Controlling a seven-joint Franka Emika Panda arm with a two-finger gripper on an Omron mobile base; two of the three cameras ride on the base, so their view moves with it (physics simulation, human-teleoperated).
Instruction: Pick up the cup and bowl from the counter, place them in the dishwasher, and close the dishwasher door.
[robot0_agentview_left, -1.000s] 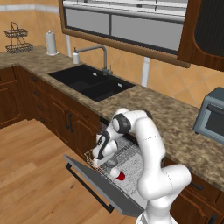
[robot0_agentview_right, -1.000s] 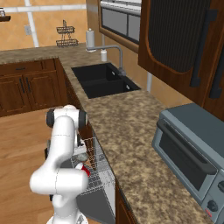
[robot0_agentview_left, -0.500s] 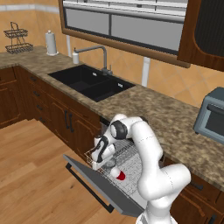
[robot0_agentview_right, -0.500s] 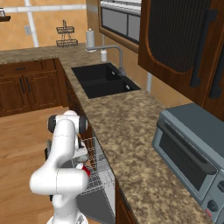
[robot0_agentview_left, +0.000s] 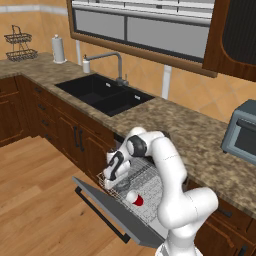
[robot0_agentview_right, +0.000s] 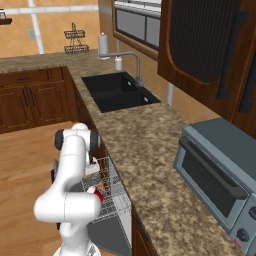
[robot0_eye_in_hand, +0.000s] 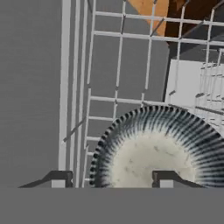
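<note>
Reaching down into the pulled-out white wire rack (robot0_agentview_left: 145, 177) of the dishwasher (robot0_agentview_right: 107, 210), the gripper (robot0_eye_in_hand: 111, 178) has its fingers spread fairly wide, one fingertip (robot0_eye_in_hand: 165, 177) over the inside of the bowl (robot0_eye_in_hand: 159, 148) and the other outside its rim, so the bowl's edge lies between them, though whether they touch it I cannot tell. The cup (robot0_agentview_left: 134, 198) lies on its side in the rack on the near side of the hand, toward my base.

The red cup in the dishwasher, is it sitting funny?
Yes. The cup lies tipped on its side on the white rack, not upright. The bowl is at the rack too, under the gripper.
</note>
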